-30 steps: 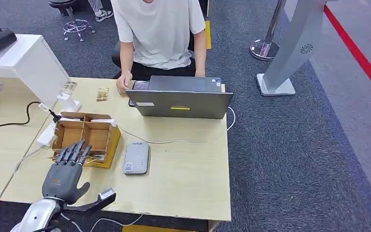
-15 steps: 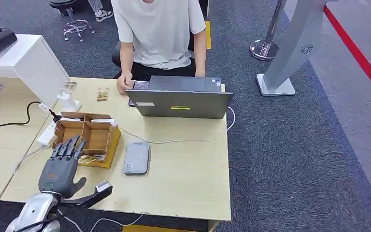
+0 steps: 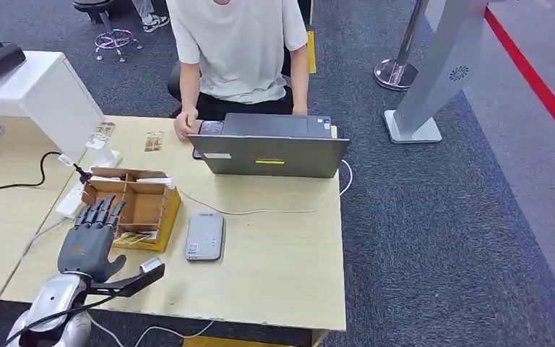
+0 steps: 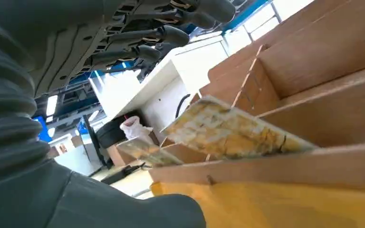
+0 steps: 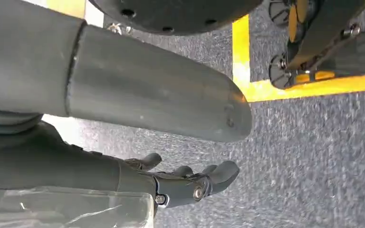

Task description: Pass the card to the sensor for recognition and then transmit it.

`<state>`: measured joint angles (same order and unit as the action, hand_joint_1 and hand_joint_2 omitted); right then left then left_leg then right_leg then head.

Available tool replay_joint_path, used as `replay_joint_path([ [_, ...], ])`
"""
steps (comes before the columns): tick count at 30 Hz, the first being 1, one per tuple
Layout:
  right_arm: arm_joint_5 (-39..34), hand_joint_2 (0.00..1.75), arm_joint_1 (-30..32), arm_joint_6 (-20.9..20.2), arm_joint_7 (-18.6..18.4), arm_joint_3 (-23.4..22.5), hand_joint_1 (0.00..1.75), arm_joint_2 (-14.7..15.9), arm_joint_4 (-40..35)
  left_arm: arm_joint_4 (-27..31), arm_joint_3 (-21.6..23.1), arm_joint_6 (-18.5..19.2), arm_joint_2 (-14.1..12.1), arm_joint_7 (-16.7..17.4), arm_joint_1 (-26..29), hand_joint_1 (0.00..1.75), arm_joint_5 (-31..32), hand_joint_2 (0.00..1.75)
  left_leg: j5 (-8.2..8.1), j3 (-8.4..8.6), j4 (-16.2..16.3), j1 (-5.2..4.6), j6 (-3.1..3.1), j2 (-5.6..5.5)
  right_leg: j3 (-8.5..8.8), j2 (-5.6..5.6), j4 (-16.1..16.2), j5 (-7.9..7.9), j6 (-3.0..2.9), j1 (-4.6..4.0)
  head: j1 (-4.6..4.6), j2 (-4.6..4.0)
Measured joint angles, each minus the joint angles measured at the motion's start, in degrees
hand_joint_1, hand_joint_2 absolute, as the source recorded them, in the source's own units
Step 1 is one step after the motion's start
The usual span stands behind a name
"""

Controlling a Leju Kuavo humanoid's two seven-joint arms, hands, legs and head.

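Card: judged thin, light and fairly stiff, with a smooth printed face that looks slippery; it should flex a little but not fold. It lies tilted in the near compartment of the cardboard box, one edge propped on a divider and raised above the box floor, as the left wrist view shows. That raised free edge is judged the best place to take hold, pinched between thumb and a finger, since the flat face offers nothing to grip and the compartment walls crowd the sides. In appearance the card is pale yellow with a mottled, tile-like pattern in cream and brown; a second similar card lies further along the same box. In the head view the box sits at about 9 o'clock on the surface, with the grey sensor just beside it at its 3 o'clock. Left hand: fingers extended and apart, reaching over the near edge of the box, thumb out to the side, holding nothing. Right hand: hanging over the carpet, fingers loosely curled, holding nothing. A person sits behind the laptop at 12 o'clock.
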<state>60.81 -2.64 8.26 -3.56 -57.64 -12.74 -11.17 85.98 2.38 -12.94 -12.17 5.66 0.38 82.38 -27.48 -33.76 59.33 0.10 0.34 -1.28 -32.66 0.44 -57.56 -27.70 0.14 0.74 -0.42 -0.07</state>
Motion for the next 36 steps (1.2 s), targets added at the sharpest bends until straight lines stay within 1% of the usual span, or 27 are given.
replay_joint_path([
  [5,0.6,0.0,0.0,-0.1,-0.5,0.4,0.0,0.5,0.0,-2.2,0.0,0.4,0.9,-0.1,-2.7,0.0,0.1,1.75,0.0,0.03,0.0,0.0,0.0,0.03,0.01,0.03,0.0,0.02,-0.01,0.0,0.0,0.0],
  [12,0.9,0.0,0.0,-0.2,-0.8,0.7,0.0,0.6,0.0,-3.9,0.4,0.1,1.6,0.0,-4.0,0.0,0.9,1.75,0.0,0.02,0.0,0.01,0.0,0.04,-0.01,0.04,0.0,0.01,-0.01,0.0,-0.02,0.0],
  [13,1.0,0.0,0.0,-0.2,-0.8,0.7,0.0,0.6,0.0,-4.0,0.5,0.1,1.7,0.0,-4.1,1.75,1.0,1.75,0.0,0.02,0.0,0.01,0.0,0.04,-0.01,0.04,0.0,0.0,-0.01,0.0,0.0,0.0],
  [16,1.0,0.0,0.0,-0.2,-0.7,0.7,0.0,0.7,0.0,-4.2,0.8,0.0,1.9,0.2,-4.3,1.75,1.1,1.75,0.0,0.02,0.0,0.0,0.0,0.04,-0.01,0.04,0.0,0.0,-0.01,0.0,0.0,0.0],
  [23,1.2,0.0,0.0,-0.2,-0.7,0.7,0.0,0.9,0.0,-4.8,1.3,-0.3,1.9,-1.0,-4.3,1.75,-0.4,1.75,0.0,0.01,0.0,0.0,0.0,0.03,0.0,0.03,0.0,0.01,-0.01,0.0,0.0,0.0],
  [36,1.5,0.0,0.0,-0.3,-0.7,0.7,0.0,1.0,0.0,-5.2,1.3,-0.3,1.9,-1.1,-4.3,1.75,-0.6,1.75,0.0,0.02,0.0,0.01,0.0,0.03,0.0,0.03,0.0,0.0,-0.01,-0.01,0.0,0.0],
])
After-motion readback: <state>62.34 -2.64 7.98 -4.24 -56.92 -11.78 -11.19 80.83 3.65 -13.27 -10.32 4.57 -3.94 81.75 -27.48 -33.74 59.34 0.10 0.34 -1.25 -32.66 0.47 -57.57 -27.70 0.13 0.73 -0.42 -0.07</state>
